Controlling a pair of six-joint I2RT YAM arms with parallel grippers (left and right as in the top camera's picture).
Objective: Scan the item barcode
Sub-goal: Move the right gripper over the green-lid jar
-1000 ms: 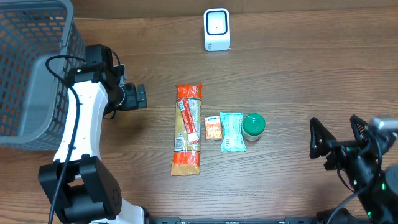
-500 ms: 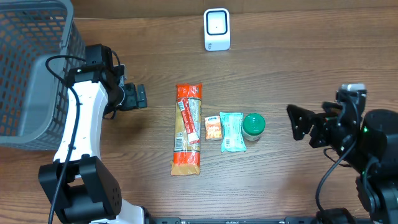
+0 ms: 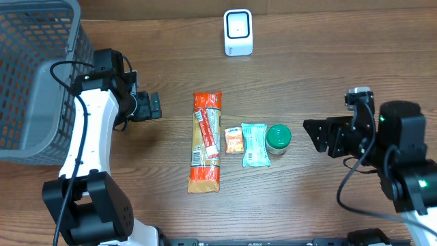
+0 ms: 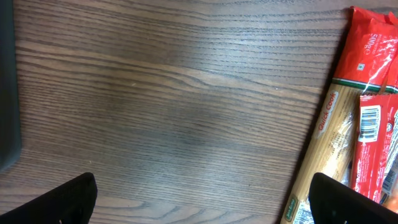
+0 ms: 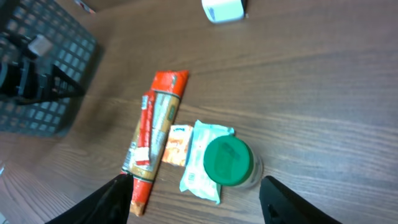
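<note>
Hovering right end effector (image 3: 313, 137) spread, empty, near jar (image 3: 278, 138).

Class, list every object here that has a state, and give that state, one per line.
Pasta packet: lying flat.
Orange sachet: lying flat.
Teal pouch: lying flat.
Jar: upright, green lid on.
Scanner: no item before it.
Left end effector: open, empty.
Right end effector: open, empty.

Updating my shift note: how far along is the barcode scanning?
Done: nothing; pasta pack, orange packet, teal packet and jar all lie on the table, apart from the scanner. In hand: right gripper open beside the jar, empty. Still to do: pick up, scan.
</note>
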